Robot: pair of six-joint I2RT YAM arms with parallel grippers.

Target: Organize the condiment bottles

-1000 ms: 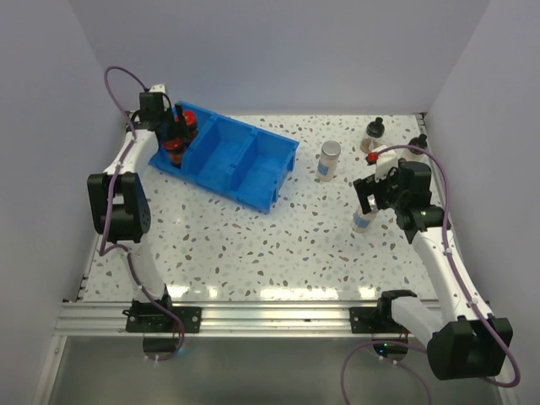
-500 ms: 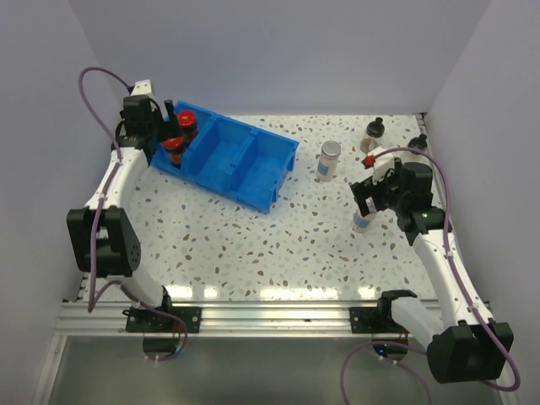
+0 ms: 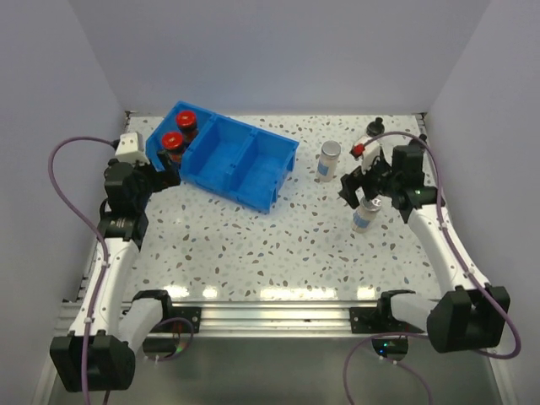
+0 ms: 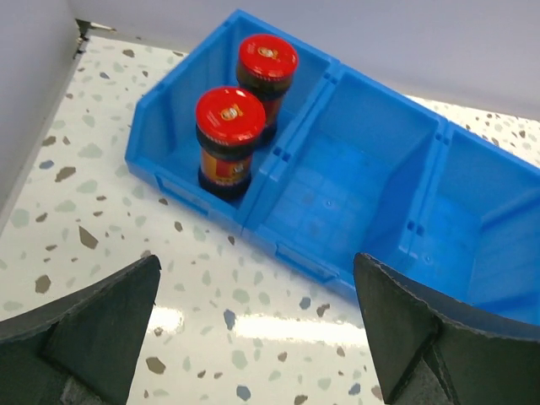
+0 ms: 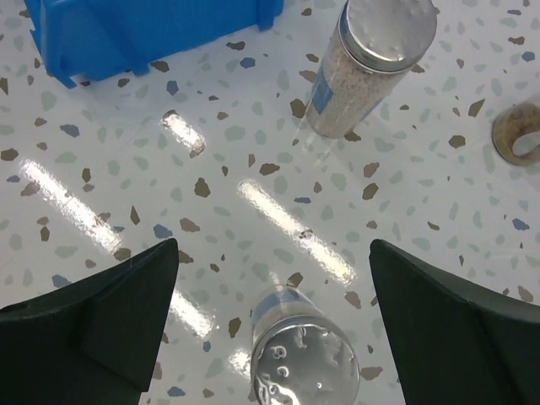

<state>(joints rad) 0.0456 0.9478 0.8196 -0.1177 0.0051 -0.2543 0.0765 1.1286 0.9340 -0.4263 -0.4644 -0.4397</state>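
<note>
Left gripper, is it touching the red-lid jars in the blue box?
Apart. The left wrist view shows the left gripper open, with speckled table between it and the blue box where both red-lid jars stand.

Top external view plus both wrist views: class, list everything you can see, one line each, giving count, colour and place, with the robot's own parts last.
bin: one, blue, three compartments, far side of the table, left of centre
red-capped jars: two, dark contents, both in the bin's left end compartment
silver-capped jars: two, clear; one stands right of the bin, the other nearer and further right
black-capped bottles: two seen, dark, far right corner
table: one, white with speckles
left gripper: one, black fingers, open and empty, near the bin's left end
right gripper: one, black fingers, open, above the nearer of the silver-capped jars
</note>
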